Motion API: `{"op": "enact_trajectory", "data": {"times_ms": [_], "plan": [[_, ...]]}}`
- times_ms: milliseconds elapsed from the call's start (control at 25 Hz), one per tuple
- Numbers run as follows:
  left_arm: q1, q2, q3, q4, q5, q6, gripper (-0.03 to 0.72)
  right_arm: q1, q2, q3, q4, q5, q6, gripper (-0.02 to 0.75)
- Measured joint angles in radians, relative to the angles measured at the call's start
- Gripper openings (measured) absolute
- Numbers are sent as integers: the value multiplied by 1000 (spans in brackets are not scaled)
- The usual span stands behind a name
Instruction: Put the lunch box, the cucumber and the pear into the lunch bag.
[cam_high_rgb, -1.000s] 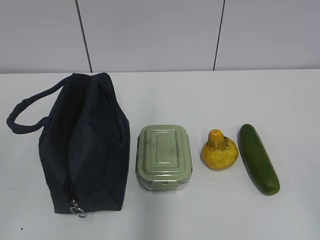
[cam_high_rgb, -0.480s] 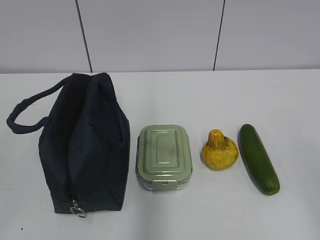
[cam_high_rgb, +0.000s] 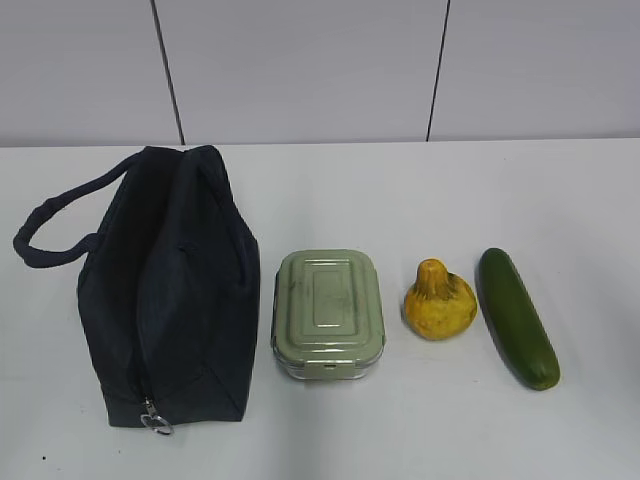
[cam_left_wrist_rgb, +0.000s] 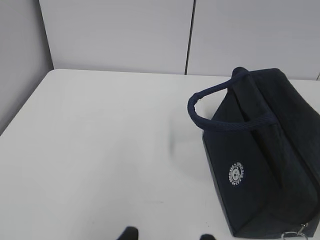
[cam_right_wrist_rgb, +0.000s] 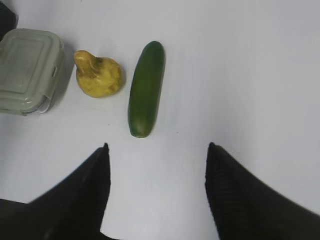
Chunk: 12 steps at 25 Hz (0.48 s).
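Basically, the dark navy fabric lunch bag (cam_high_rgb: 170, 290) is already unzipped, its metal ring pull (cam_high_rgb: 155, 422) at the near end; both grippers, left (cam_left_wrist_rgb: 167, 234) and right (cam_right_wrist_rgb: 157, 150), hang apart, empty.

Bag (cam_high_rgb: 170, 290), box (cam_high_rgb: 328, 313), pear (cam_high_rgb: 439, 300), cucumber (cam_high_rgb: 516, 317) abreast

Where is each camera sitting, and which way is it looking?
Exterior view: in front of the table, looking down at a slant at the dark navy fabric lunch bag, sage-green rectangular lunch box, squat yellow pear and long dark green cucumber; no robot parts show.
Left wrist view: on the left arm, facing the bag; only the left pincer tips show.
Right wrist view: on the right arm, looking down past the open right pincer.
Exterior and right wrist views share box, pear, cucumber.
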Motion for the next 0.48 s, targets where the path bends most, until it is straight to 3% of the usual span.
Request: {"op": "enact_trajectory", "data": {"times_ms": [480], "plan": [[0,0,0,0,0,0,238,0,605,-228,49,-22,-2,470]]}}
